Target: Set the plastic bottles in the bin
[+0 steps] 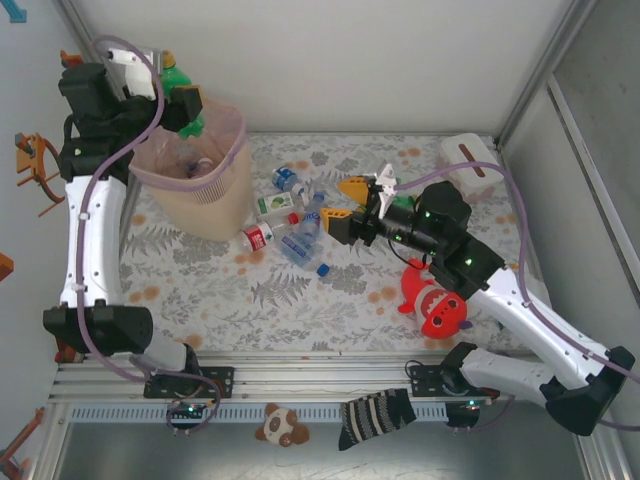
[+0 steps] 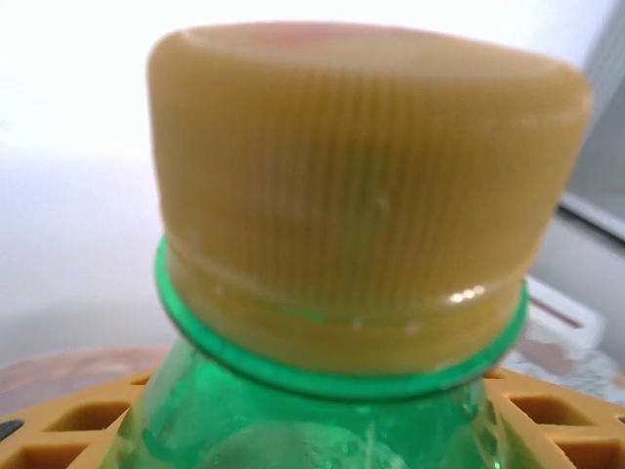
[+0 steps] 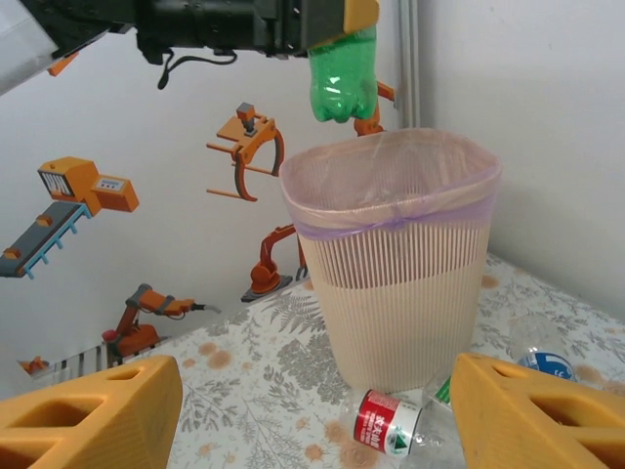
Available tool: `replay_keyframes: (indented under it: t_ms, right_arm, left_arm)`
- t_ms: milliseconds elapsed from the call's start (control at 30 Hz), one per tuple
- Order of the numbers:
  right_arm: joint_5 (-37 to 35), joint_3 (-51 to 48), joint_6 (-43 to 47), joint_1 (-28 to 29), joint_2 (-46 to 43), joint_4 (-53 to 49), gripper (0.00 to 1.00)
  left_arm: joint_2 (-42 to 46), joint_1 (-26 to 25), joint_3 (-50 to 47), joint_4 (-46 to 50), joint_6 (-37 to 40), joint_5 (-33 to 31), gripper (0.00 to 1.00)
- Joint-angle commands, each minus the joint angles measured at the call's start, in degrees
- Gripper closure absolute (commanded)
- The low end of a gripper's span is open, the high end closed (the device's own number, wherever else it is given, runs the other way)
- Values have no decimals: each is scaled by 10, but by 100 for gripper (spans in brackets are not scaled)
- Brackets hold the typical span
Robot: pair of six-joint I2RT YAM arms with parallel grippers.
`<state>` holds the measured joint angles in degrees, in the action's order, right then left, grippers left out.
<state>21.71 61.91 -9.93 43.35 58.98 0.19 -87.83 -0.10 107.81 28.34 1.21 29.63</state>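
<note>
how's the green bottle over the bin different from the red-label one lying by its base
The green bottle is tinted green with a yellow cap; the red-label bottle is clear with a red label. The green bottle hangs base down in the left gripper above the bin; the red-label bottle lies on its side on the table at the bin's foot. Both are small plastic bottles.

green bottle (image 3: pixel 342 78) above beige bin (image 3: pixel 400 293), clear bottles (image 1: pixel 300 236) beside
</note>
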Motion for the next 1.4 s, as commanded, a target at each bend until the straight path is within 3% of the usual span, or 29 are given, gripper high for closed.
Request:
replay_keyframes:
  t_ms: [0,300,567,900,1367]
  right_arm:
    - [-4,19,14,4,2,-1,28]
    - [0,16,11,4,16,5,28]
    - [9,22,8,4,34,14,29]
    - [6,13,11,4,32,13,29]
    - [12,8,13,4,32,16,29]
  left_arm:
    - [-35,5,39,84,81,-93,49]
    - [-98,0,20,87,194,-282,50]
    - [-163,-10,14,97,238,-340,49]
    - [-251,-12,33,162,223,-351,48]
    - [-361,-6,113,316,182,-287,42]
